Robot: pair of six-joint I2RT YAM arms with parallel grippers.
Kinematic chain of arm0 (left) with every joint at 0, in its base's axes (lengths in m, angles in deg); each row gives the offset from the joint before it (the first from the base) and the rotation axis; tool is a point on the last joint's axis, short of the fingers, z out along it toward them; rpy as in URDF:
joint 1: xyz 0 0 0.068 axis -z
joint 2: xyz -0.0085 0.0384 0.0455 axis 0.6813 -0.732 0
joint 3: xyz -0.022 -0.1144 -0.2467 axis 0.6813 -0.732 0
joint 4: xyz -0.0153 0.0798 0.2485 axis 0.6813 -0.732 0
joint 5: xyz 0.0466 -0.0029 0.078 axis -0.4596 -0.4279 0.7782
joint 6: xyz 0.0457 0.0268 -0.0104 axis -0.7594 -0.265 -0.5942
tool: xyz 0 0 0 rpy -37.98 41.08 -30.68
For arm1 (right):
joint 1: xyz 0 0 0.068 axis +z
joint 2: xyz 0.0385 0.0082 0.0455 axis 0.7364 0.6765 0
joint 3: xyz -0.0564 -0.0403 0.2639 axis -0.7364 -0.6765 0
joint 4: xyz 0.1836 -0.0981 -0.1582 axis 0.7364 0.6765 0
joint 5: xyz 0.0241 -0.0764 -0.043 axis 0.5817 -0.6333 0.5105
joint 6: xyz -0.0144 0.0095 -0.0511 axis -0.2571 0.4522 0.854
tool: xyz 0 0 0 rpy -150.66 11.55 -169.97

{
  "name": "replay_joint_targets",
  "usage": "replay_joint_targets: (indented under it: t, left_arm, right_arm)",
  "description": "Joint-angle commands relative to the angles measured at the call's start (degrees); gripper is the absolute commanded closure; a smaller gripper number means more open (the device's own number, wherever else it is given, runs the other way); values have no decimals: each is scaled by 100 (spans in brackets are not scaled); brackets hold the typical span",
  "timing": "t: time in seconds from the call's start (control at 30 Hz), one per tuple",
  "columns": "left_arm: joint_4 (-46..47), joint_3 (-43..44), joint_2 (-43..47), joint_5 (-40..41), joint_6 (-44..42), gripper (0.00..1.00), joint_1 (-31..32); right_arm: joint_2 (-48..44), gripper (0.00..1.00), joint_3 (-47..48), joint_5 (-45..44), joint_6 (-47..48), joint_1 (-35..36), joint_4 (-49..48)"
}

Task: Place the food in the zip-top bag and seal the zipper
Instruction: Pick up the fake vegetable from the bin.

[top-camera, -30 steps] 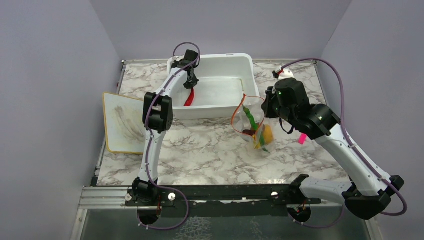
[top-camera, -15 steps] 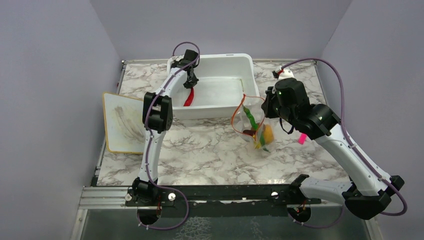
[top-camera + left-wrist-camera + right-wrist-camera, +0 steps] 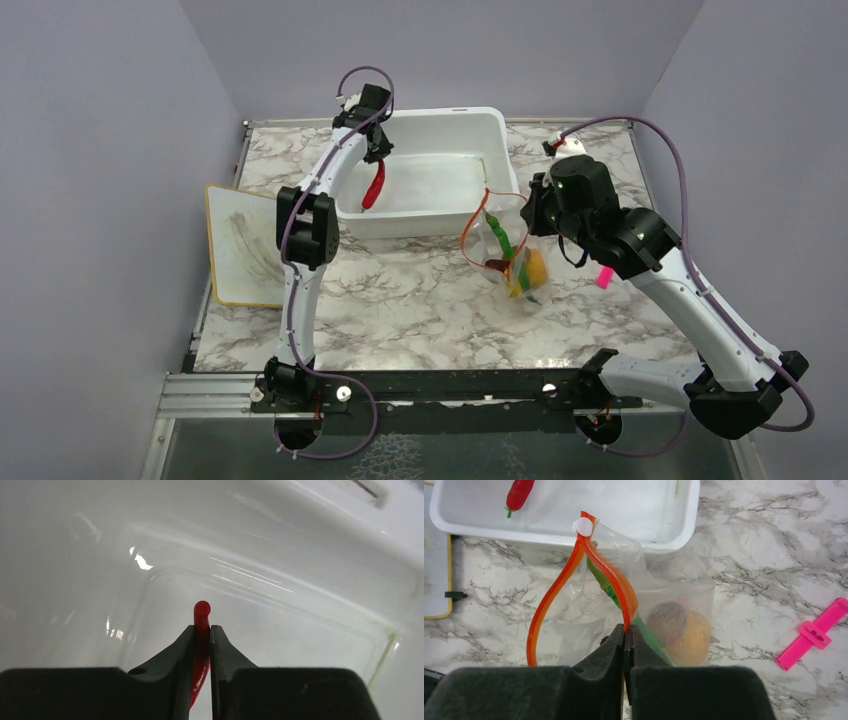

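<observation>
The left fingers pinch the red chili by one end and hold it hanging over the inside of the white tub, near its far left corner. The right fingers are pressed together on one lip of the zipper. They hold up the zip-top bag with its mouth gaping, just beside the near right corner of the tub, over the worktop. Inside the bag lie already the long green pod, the brown ball and the orange fruit. In my judgement the filling is nearly done. The chili must go across into the open mouth, and after that the whole zipper remains to be pressed closed.
</observation>
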Motion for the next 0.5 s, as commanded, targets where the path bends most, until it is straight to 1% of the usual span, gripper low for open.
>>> replay_joint_targets:
  t: [0.0, 0.17, 0.33, 0.47]
  left_arm:
    - [141, 152, 639, -218, -131, 98, -32]
    - [298, 137, 1103, -658, -224, 98, -32]
    - [618, -249, 1781, -1104, -404, 98, -32]
    - [847, -505, 2248, -1427, -418, 98, -27]
  right_arm:
    - [-44, 99, 110, 214, 67, 20, -395]
    - [7, 99, 63, 399, -33, 26, -661]
    - [12, 99, -147, 754, -431, 26, -1002]
    - [-134, 99, -535, 1045, -780, 26, -1318]
